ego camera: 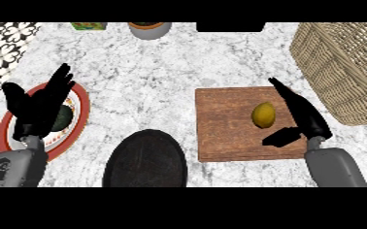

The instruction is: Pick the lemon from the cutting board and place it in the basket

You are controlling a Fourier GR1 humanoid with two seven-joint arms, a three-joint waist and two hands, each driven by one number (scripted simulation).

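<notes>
Marble desk (165, 77) held a cutting board (229, 136); the right hand (305, 114), fingers straight and open, sat just right of the lemon (264, 114). Basket (333, 63) lay beyond.

The left hand (39, 106) rested open.

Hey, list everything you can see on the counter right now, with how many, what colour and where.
lemon: one, yellow, on the cutting board, just left of the right hand
cutting board: one, brown wood, right of centre
basket: one, tan wicker, right edge
black plate: one, near edge, centre-left
red-rimmed plate: one, left edge, under the left hand
dark green item: one, on the red-rimmed plate, partly hidden
grey pot: one, orange inside, far edge
green box: one, far edge, left
counter: one, white marble
left hand: black, open, over the red-rimmed plate
right hand: black, open, beside the lemon
</notes>
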